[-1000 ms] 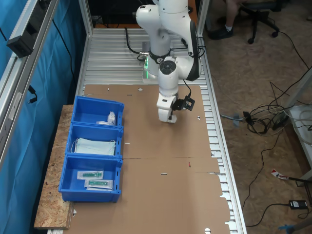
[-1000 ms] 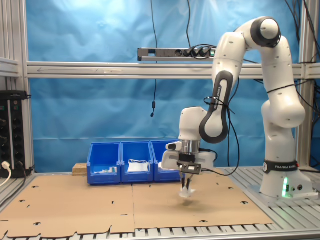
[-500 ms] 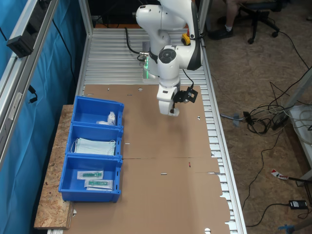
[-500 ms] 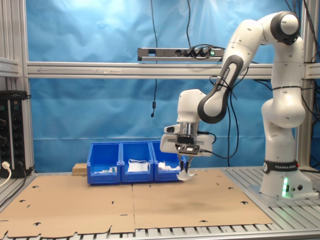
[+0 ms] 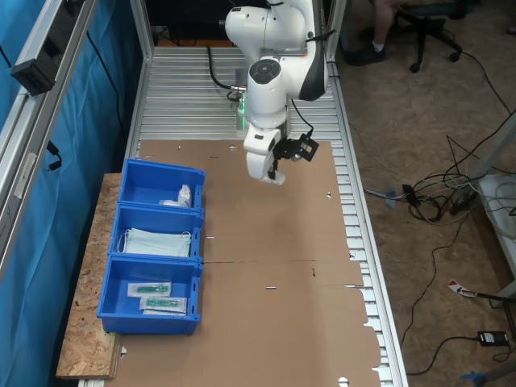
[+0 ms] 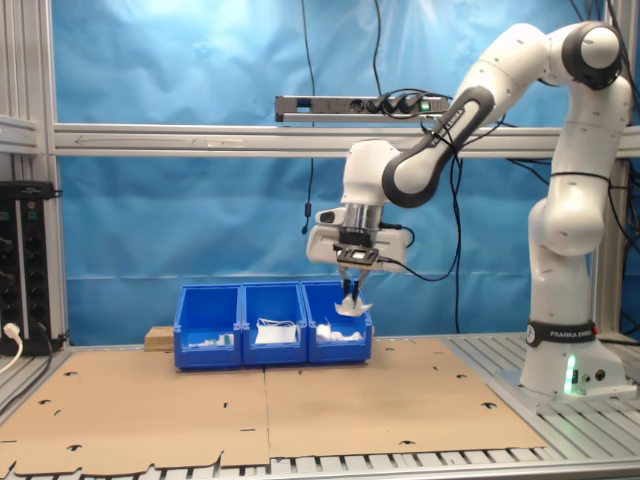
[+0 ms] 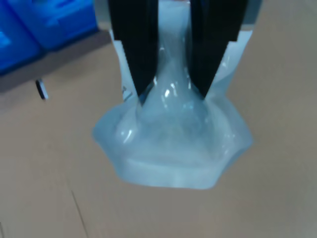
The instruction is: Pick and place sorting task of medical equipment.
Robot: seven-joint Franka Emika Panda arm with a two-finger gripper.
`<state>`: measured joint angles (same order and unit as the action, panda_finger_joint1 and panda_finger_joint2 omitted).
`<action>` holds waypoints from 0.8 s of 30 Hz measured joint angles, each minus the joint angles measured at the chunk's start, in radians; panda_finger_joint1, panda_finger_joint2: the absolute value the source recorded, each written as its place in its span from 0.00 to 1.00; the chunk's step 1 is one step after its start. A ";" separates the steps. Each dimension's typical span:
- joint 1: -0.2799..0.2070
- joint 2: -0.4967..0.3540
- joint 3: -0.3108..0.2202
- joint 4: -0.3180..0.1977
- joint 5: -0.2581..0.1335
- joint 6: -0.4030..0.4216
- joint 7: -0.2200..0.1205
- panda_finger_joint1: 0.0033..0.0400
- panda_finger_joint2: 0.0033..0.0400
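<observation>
A small crinkled white packet (image 7: 173, 144), the medical equipment, hangs pinched between two black fingers (image 7: 136, 49) in the wrist view. My gripper (image 6: 351, 291) is shut on it, high above the cardboard; the white packet (image 6: 353, 307) dangles below the tips in the second exterior view. In the first exterior view the gripper (image 5: 272, 173) hovers over the cardboard, apart from the row of blue bins (image 5: 127, 242) toward the first exterior view's left. Another white packet (image 5: 179, 196) lies in the far bin.
The middle bin holds pale-blue face masks (image 5: 157, 241); the near bin holds clear packets with green items (image 5: 157, 295). Brown cardboard (image 5: 274, 274) covers the table. The arm's base (image 6: 565, 370) stands at the second exterior view's right. Cables lie on the floor (image 5: 435, 193).
The arm has lifted the packet well off the cardboard and carried it toward the blue bins, with the gripper staying shut on it.
</observation>
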<state>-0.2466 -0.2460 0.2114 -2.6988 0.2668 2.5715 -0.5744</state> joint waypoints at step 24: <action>-0.412 -0.026 -0.020 0.145 -0.380 -0.109 0.068 0.03 0.03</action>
<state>-0.6582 -0.2715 0.1918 -2.5541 -0.1133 2.4620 -0.5061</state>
